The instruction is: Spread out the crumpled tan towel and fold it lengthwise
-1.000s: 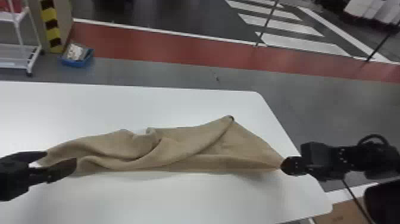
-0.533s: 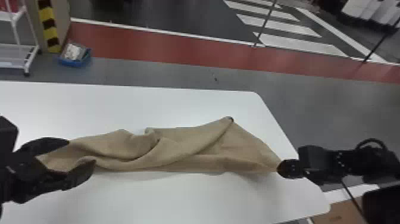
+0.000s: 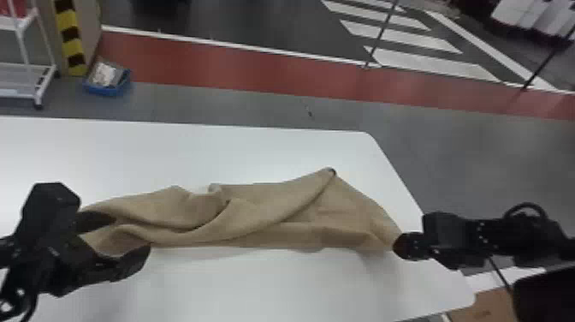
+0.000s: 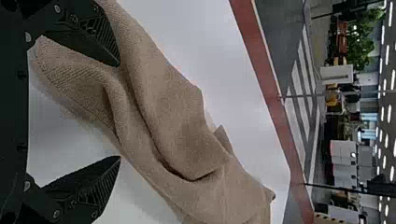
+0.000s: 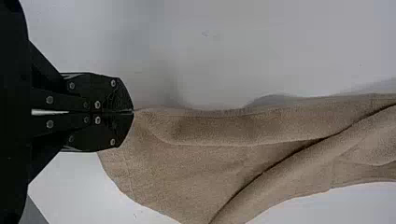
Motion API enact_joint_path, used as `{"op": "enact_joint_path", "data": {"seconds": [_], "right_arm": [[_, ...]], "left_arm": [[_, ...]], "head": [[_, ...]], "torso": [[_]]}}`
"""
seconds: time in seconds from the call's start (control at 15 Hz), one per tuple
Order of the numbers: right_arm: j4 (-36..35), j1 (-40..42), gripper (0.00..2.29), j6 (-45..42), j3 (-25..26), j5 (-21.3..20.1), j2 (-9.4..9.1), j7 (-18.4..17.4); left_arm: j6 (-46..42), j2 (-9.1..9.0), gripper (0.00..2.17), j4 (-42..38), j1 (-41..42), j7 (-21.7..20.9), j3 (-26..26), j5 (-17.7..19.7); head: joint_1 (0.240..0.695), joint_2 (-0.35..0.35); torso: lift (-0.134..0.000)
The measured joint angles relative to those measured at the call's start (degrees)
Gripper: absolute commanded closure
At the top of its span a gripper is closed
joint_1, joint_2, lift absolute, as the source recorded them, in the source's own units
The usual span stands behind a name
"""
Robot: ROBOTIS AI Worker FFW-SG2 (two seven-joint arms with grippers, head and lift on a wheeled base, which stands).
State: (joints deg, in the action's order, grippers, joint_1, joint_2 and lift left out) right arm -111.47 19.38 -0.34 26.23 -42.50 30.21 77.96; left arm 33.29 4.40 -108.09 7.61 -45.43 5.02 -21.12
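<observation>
And here's the left pincer (image 3: 132, 233) masking part of the towel (image 3: 274, 214), while the bit inside the right pincer (image 3: 395, 247) is tucked out of sight! The towel runs off the edge in both wrist views. Over in the head view, the tabletop (image 3: 256, 291), white rack (image 3: 44, 83) and brown box (image 3: 487, 304) are all cut off, and the blue bin's (image 3: 107, 90) contents are a blur.

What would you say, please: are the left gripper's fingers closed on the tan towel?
No, the left wrist view shows the left gripper with its fingers well apart and part of the tan towel unpinched between them.
</observation>
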Motion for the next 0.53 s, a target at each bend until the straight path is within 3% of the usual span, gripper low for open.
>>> {"op": "enact_joint_path", "data": {"seconds": [0.07,0.13,0.27,0.33,0.47,0.53], "right_arm": [[-0.3,0.1,2.2,0.1,0.0,0.0,-0.13,0.0],[-0.6,0.2,2.2,0.3,0.0,0.1,-0.2,0.0],[-1.0,0.2,2.2,0.5,0.2,0.2,-0.23,0.0],[-1.0,0.2,2.2,0.6,0.4,0.3,-0.23,0.0],[-1.0,0.0,2.2,0.7,0.6,0.4,-0.25,0.0],[-0.9,-0.1,2.2,0.7,0.6,0.4,-0.28,0.0]], "left_arm": [[0.0,-0.12,0.37,1.6,-1.0,1.0,0.5,-0.3],[0.0,-0.16,0.72,3.2,-1.9,1.5,0.9,-0.9],[0.1,-0.17,1.62,5.5,-3.1,0.4,1.4,-2.6],[0.6,-0.15,1.84,5.8,-3.3,0.0,1.2,-3.2],[2.4,-0.09,1.92,4.7,-3.0,-0.5,-0.4,-3.1],[3.2,-0.05,2.13,3.4,-2.8,-1.7,-1.6,-2.6]], "head": [[0.695,-0.35],[0.695,-0.35],[0.695,-0.35],[0.695,-0.35],[0.695,-0.35],[0.695,-0.35]], "torso": [[-0.12],[-0.12],[-0.12],[-0.12],[-0.12],[-0.12]]}}
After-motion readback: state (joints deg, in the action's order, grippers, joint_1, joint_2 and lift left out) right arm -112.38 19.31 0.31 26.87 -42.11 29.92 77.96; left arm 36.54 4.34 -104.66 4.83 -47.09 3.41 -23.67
